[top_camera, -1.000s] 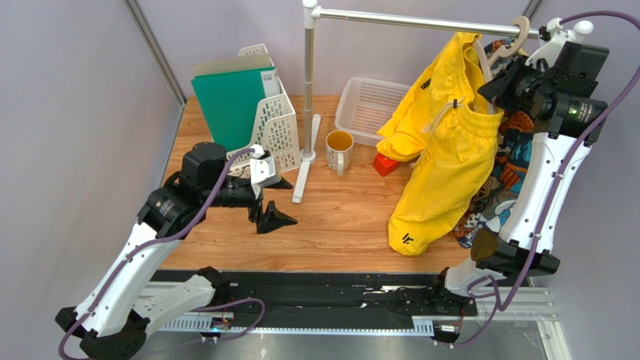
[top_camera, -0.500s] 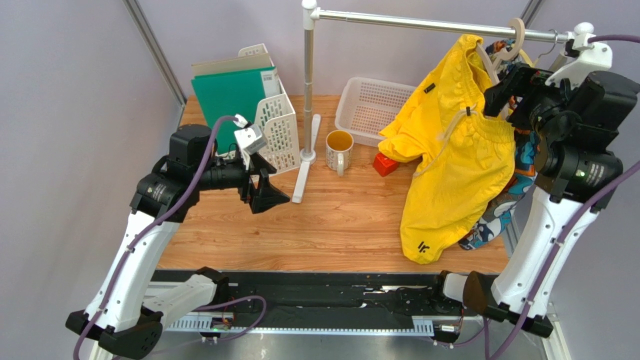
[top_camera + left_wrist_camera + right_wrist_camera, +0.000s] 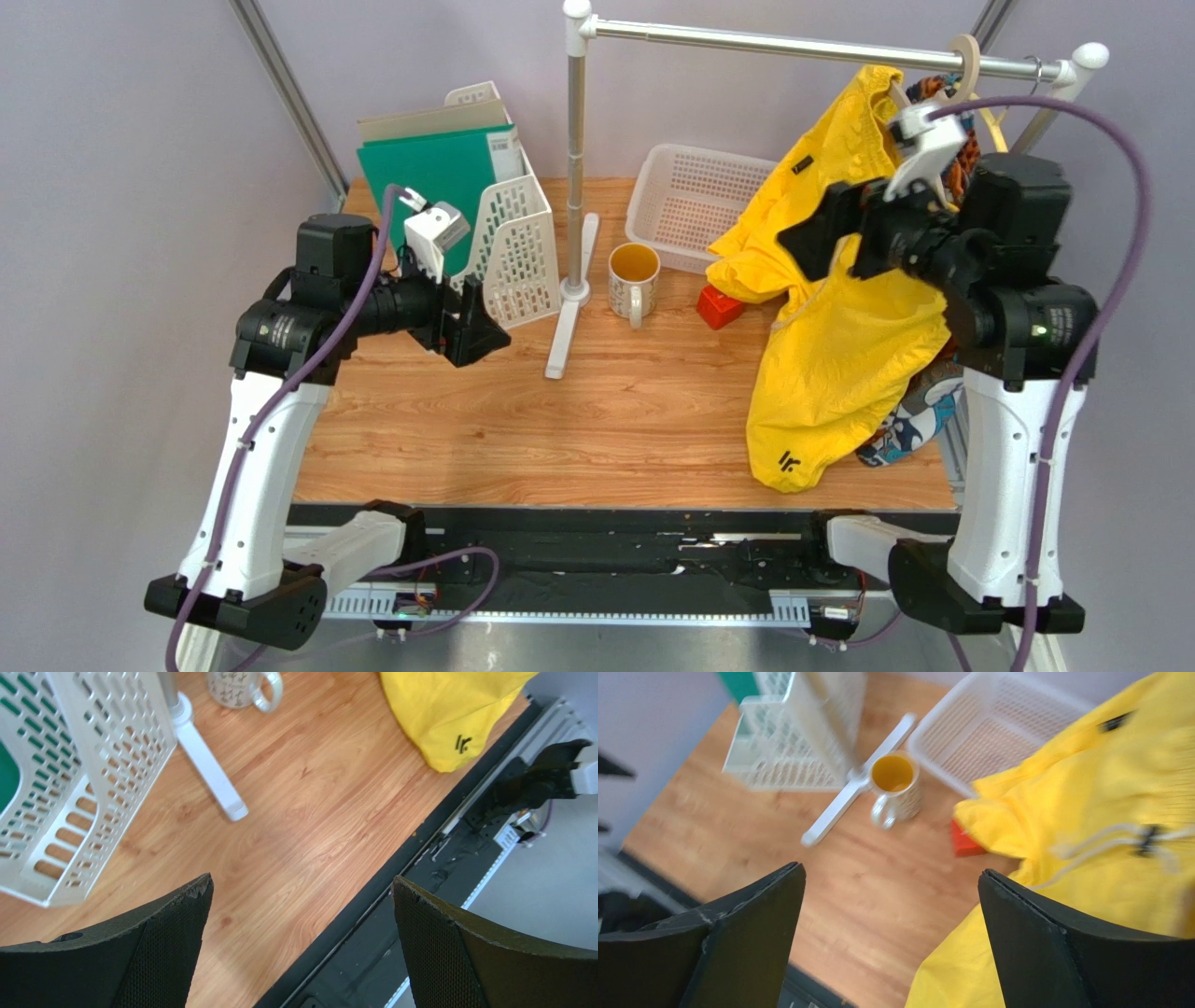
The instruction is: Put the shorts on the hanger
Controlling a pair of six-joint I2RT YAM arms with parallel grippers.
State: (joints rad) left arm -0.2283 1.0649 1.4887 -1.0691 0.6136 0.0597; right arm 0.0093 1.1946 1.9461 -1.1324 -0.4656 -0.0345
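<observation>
The yellow shorts hang draped over the pale beige hanger, whose hook sits on the rail at the upper right; one leg with the black logo reaches down near the table's front edge. The shorts also show in the right wrist view, white drawstring visible, and in the left wrist view. My right gripper is open and empty, in the air just left of the shorts' waist. At the left, my left gripper hovers open and empty above the table.
A metal rail rests on a white stand. A mug, a white basket, a red block and a file rack with a green folder stand behind. A patterned garment hangs behind the shorts.
My right gripper opened, left the hanger end and swung left in front of the shorts, which shifted and now hang free. The left arm drew back towards the file rack.
</observation>
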